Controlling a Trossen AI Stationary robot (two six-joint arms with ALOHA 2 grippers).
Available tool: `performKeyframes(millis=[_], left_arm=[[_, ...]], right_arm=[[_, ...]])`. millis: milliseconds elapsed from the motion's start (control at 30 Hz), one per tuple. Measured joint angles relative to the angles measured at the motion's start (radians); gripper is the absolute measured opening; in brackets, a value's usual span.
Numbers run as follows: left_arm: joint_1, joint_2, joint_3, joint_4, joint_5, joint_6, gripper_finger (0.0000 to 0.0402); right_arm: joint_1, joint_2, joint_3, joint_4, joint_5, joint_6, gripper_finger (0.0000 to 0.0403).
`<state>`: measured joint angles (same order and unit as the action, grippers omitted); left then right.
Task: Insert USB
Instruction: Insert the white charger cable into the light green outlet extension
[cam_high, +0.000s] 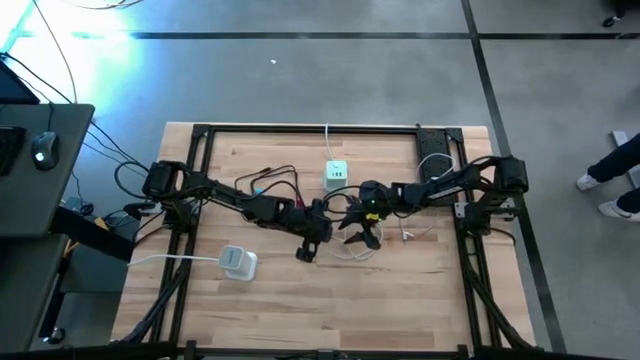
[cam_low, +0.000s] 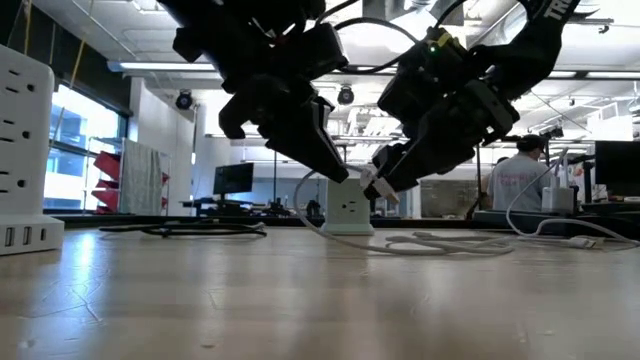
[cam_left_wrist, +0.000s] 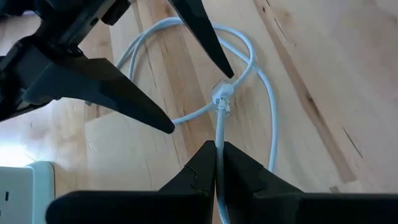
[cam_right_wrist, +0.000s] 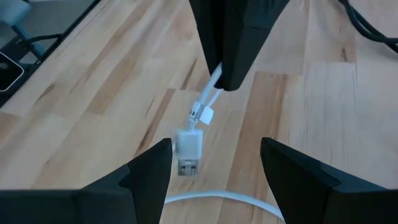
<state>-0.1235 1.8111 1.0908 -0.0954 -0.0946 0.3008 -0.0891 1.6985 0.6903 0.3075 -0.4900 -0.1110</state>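
Observation:
A white USB cable lies in loops (cam_high: 352, 250) on the wooden table, and its plug end (cam_right_wrist: 189, 149) is raised off the table. My left gripper (cam_left_wrist: 219, 152) is at mid-table, shut on the cable just behind the plug. My right gripper (cam_right_wrist: 216, 149) faces it from the right, open. Its two fingers stand on either side of the plug (cam_low: 380, 187), and I see no touch. A white charging hub (cam_high: 337, 173) stands on its base toward the far edge. In the low view the hub (cam_low: 350, 210) shows behind both grippers. My left gripper pinches the white braided cable (cam_left_wrist: 219, 140) between its two fingertips, a short way behind the plug. The fingers slant down from the table's left, and the cable runs out forward along them. The plug end (cam_left_wrist: 222, 96) is lifted clear; the rest of the cable trails slack onto the table.
A white power strip (cam_high: 238, 262) with its cord lies near the left front of the table and looms at the left of the low view (cam_low: 25, 150). Dark cables (cam_high: 265, 180) lie left of the hub. A desk with a mouse (cam_high: 42, 148) stands beyond the left edge.

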Motion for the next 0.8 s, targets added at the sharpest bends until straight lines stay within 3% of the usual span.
performKeyframes(millis=[333, 533, 800], left_arm=[[0.000, 0.000, 0.000, -0.001, -0.007, -0.001, 0.0000], [0.000, 0.000, 0.000, -0.001, -0.007, -0.001, 0.0000], [0.000, 0.000, 0.000, 0.004, -0.007, -0.006, 0.0000]], right_arm=[[0.000, 0.000, 0.000, 0.005, 0.010, 0.032, 0.0201], [0.019, 0.000, 0.000, 0.009, -0.065, 0.050, 0.0209], [0.051, 0.000, 0.004, 0.053, 0.033, 0.039, 0.0220]])
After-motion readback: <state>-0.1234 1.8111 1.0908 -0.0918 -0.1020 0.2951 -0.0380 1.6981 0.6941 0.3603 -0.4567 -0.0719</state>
